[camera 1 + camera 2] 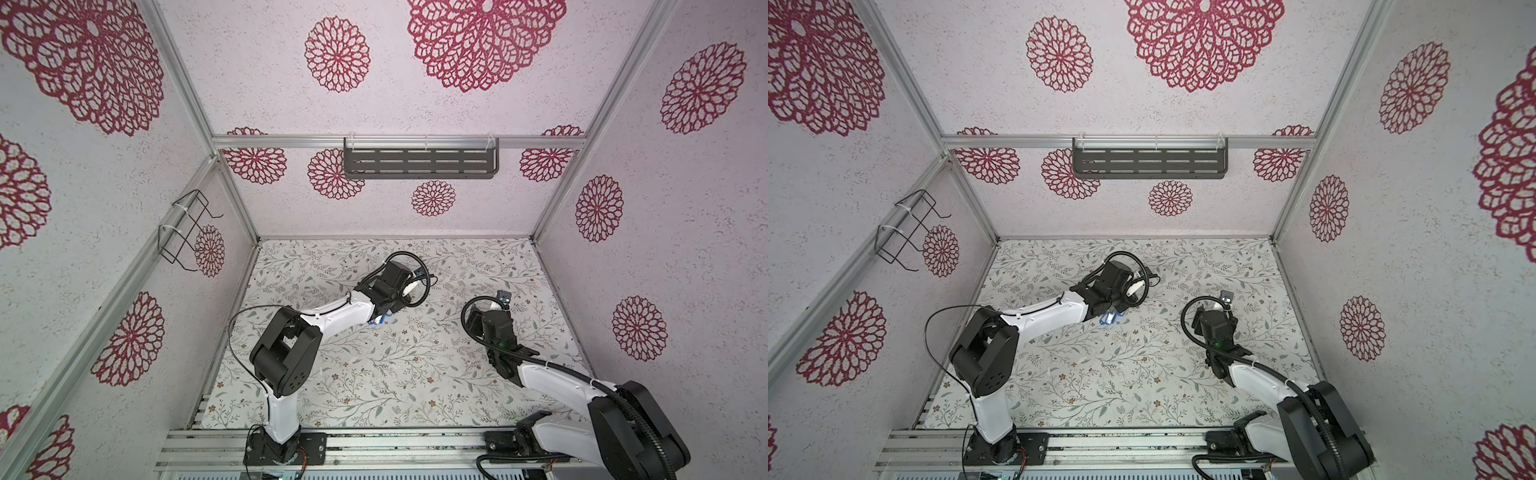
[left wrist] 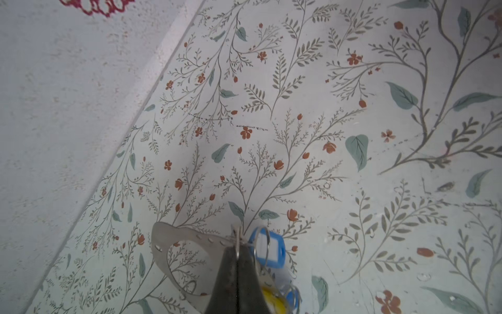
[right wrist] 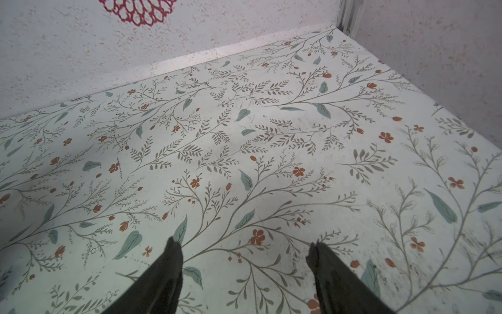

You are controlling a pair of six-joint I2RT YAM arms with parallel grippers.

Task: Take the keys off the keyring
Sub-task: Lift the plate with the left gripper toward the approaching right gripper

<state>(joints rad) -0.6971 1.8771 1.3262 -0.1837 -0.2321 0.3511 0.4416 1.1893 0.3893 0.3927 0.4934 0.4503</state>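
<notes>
In the left wrist view the flat grey keyring (image 2: 163,246) lies on the floral table, its rim running up to my left gripper (image 2: 237,244). That gripper is shut, pinching a thin metal split ring of one of the keys at the rim. Beside the jaws cluster the keys' tags: a blue tag (image 2: 267,246), a yellow tag (image 2: 274,301) and another blue tag (image 2: 295,297). In both top views only the blue tags (image 1: 380,321) (image 1: 1111,319) peek out under the left wrist. My right gripper (image 3: 244,247) hovers open over bare table, well to the right of the keys.
The floral table (image 1: 395,374) is walled on three sides. A dark slotted shelf (image 1: 419,163) hangs on the back wall and a wire rack (image 1: 185,232) on the left wall. A metal rail (image 1: 395,446) runs along the front edge.
</notes>
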